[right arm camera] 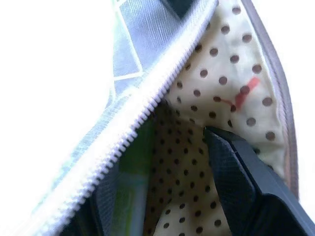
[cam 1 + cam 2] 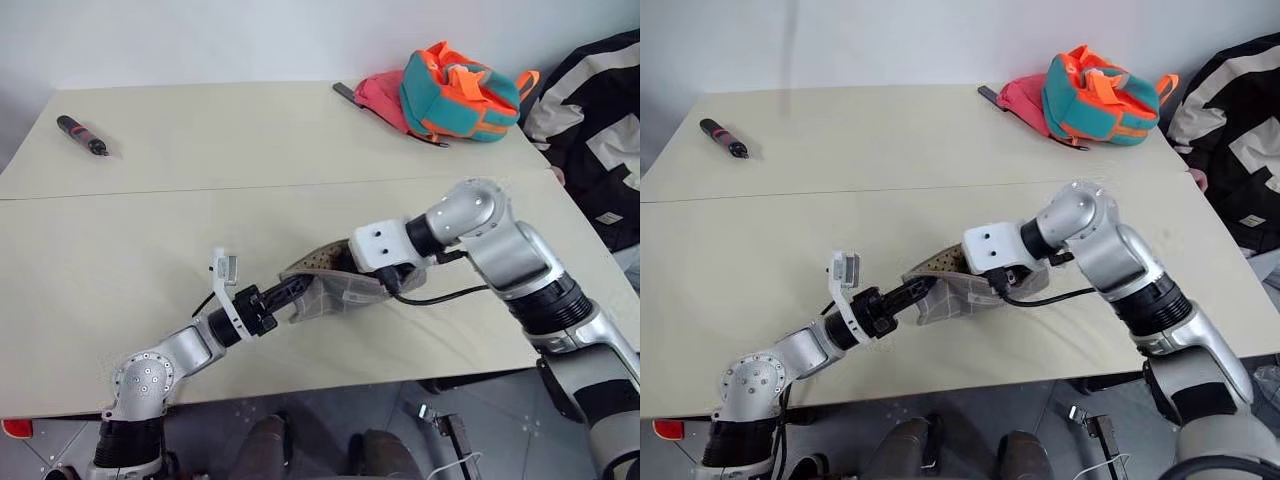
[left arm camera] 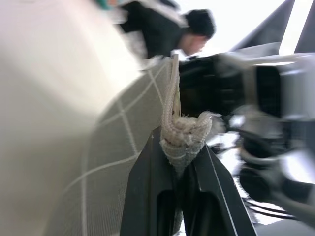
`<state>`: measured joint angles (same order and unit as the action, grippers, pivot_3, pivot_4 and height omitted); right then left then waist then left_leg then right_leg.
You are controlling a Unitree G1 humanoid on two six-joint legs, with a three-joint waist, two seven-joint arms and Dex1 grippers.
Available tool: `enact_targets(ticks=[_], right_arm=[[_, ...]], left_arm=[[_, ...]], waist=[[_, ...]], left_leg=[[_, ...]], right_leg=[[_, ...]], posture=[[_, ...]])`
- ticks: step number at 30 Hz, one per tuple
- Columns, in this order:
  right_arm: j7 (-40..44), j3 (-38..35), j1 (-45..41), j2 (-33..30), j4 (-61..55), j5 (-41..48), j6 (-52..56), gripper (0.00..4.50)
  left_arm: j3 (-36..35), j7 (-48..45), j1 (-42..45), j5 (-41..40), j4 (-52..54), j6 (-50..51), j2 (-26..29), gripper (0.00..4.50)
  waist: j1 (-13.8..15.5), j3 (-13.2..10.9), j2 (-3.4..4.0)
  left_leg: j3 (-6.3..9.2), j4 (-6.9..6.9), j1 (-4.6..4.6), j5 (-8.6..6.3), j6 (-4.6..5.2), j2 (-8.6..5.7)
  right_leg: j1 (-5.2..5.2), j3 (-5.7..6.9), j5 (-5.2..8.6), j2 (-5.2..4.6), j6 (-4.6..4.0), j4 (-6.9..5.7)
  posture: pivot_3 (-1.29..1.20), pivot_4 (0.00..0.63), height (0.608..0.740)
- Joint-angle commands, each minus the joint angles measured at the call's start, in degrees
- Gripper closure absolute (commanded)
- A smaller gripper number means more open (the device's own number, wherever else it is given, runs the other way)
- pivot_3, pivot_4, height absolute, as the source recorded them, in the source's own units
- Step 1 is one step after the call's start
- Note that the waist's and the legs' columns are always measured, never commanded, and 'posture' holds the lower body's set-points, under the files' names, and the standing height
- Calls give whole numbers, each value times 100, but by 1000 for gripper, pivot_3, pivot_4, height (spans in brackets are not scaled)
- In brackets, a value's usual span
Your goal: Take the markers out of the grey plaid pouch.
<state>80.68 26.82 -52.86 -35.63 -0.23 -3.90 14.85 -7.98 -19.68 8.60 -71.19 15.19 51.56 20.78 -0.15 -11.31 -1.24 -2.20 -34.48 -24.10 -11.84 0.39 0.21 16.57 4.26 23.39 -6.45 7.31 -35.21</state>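
Both grippers at the grey plaid pouch, mid-table.
Left gripper pinches shut on its end; right gripper, fingers parted inside its mouth, beside a lime-green marker.

We see the counter evenly and softly lit, with faint shadows. Left wrist view blurs in the background; bright glare washes out beside the pouch.
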Motion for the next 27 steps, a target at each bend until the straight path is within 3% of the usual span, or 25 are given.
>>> enact_targets(ticks=[1,21,24,27], right_arm=[[-162,20,10,-91,219,-260,-303,1744],[57,193,508,-84,208,-267,-572,1744],[-127,248,542,-54,336,-481,-788,2304],[-139,247,530,-37,345,-498,-793,3221]], left_arm=[[-19,-200,-135,382,189,-257,46,4500],[49,-471,-234,854,563,-425,-44,4500],[45,-464,-220,867,561,-415,-68,4500],[36,-443,-212,865,575,-406,-81,4500]], waist=[[4,0,0],[8,0,0],[-4,0,0],[0,0,0]], left_leg=[[-1,0,0,0,0,-1],[2,0,0,-2,-3,2],[0,0,1,-2,-3,2],[1,0,1,-2,-3,4]], right_leg=[[0,0,0,0,0,2],[-3,0,0,-3,0,3],[-3,0,0,-3,0,4],[-3,0,0,-3,0,3]], posture=[[0,150,740],[0,150,740],[0,150,740],[0,150,740]])
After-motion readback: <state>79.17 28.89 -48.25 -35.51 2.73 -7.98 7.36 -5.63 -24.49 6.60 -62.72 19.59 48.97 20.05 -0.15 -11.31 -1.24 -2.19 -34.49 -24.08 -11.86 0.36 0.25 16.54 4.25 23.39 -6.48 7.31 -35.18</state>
